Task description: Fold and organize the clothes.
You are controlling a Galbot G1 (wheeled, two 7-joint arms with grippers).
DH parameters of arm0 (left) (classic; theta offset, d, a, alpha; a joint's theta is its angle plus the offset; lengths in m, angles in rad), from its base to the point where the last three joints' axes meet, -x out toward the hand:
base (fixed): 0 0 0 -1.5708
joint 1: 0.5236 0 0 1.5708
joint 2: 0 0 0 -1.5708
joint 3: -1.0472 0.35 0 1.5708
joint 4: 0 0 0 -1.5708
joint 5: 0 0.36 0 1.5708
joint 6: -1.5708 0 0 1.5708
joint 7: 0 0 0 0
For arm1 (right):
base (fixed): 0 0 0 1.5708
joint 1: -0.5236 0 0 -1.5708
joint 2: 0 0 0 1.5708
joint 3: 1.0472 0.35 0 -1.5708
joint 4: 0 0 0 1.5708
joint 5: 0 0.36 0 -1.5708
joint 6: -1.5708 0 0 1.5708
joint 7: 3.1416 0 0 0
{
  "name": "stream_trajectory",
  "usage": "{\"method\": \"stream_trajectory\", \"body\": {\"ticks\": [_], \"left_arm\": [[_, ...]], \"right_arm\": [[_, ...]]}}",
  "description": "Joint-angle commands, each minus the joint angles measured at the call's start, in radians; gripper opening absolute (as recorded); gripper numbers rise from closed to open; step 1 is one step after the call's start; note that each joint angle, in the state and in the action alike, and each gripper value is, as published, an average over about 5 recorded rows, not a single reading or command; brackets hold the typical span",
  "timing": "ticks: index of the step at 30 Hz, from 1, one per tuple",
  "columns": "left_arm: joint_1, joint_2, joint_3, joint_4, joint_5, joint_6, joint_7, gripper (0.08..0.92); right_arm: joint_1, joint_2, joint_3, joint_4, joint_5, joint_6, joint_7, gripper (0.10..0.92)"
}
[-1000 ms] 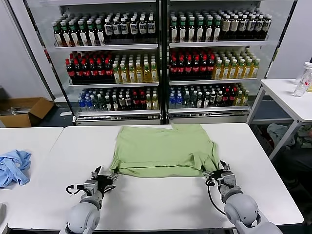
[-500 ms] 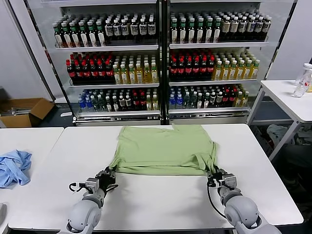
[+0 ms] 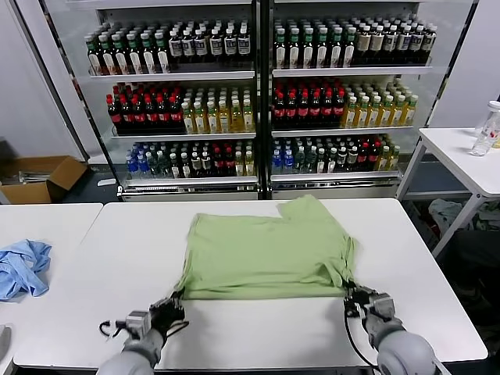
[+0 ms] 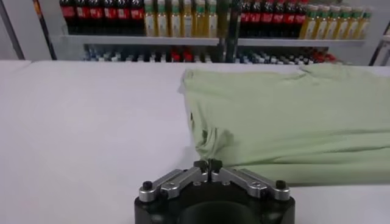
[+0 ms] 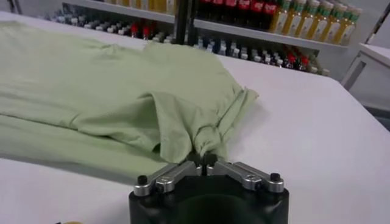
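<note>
Looking at the near edge of the white table (image 3: pixel 258 336), you can see both grippers were spread wide a moment ago, and now the left gripper (image 4: pixel 208 164) and the right gripper (image 5: pixel 202 161) are each pinching a near corner of the green T-shirt (image 3: pixel 266 254). Your shirt lies flat in the middle of the table and has slid a little toward you, so I think you are about to let go of it

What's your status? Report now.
Left gripper and right gripper shut on near corners of green T-shirt. Shirt flat on table. Nothing obstructing.
</note>
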Motion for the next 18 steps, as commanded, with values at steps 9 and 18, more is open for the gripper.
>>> {"method": "stream_trajectory", "body": {"ticks": [9, 18], "left_arm": [[0.326, -0.008, -0.193, -0.381, 0.038, 0.067, 0.031, 0.208], [-0.063, 0.207, -0.157, -0.078, -0.113, 0.071, -0.004, 0.468]], "right_arm": [[-0.104, -0.077, 0.167, 0.242, -0.059, 0.089, -0.015, 0.382], [0.545, -0.049, -0.198, -0.111, 0.071, 0.064, 0.006, 0.634]]}}
